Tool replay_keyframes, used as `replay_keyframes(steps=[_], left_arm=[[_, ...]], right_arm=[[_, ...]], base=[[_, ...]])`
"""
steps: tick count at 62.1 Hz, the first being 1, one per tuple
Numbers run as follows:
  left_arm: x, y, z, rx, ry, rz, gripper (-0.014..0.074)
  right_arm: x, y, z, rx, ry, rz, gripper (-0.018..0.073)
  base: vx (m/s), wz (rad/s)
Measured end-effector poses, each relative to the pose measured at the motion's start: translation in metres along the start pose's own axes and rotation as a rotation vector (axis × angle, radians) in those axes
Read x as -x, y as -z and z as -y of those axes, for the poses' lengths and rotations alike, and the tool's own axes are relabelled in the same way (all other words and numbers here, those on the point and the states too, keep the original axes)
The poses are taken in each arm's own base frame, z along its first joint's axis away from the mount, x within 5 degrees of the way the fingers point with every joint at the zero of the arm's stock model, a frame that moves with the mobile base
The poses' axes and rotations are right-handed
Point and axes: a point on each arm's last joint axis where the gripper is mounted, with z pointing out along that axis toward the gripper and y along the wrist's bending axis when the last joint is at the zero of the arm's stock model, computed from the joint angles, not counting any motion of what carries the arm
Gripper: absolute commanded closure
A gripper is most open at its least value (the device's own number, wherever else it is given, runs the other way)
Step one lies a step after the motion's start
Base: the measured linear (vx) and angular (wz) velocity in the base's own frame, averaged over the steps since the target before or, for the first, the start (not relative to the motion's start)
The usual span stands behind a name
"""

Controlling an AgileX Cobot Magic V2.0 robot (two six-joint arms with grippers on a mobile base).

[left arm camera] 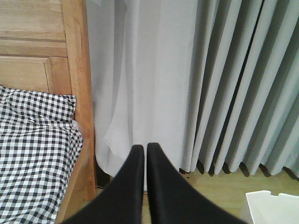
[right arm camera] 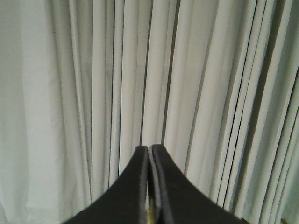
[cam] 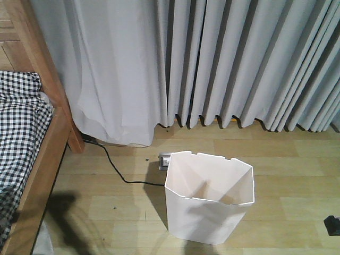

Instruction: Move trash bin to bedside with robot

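The white trash bin [cam: 207, 215] stands upright on the wooden floor at the lower centre of the front view, and looks empty inside. Its corner shows in the left wrist view [left arm camera: 273, 207] at the bottom right. The bed, with a light-brown wooden frame [cam: 50, 151] and checked bedding [cam: 21, 122], is at the left, a short stretch of floor away from the bin. The bed also shows in the left wrist view [left arm camera: 32, 140]. My left gripper [left arm camera: 142, 146] is shut and empty, pointing at the curtain beside the bed. My right gripper [right arm camera: 149, 147] is shut and empty, facing the curtain.
Grey curtains [cam: 212, 58] hang to the floor across the back. A black cable [cam: 114, 167] runs over the floor from the bed corner to a small socket box [cam: 164, 159] just behind the bin. A small black object [cam: 333, 226] sits at the right edge.
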Motion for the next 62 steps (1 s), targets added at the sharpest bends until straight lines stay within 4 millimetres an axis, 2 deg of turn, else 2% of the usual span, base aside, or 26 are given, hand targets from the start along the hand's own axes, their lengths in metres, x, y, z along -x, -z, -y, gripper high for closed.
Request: replay_keyframes(steps=[62], left_arm=[[0.0000, 0.0000, 0.0000, 0.000, 0.000, 0.000, 0.0602]], right_arm=[[-0.0005, -0.0001, 0.0000, 0.000, 0.005, -0.002, 0.0568]], base=[[0.00, 0.00]])
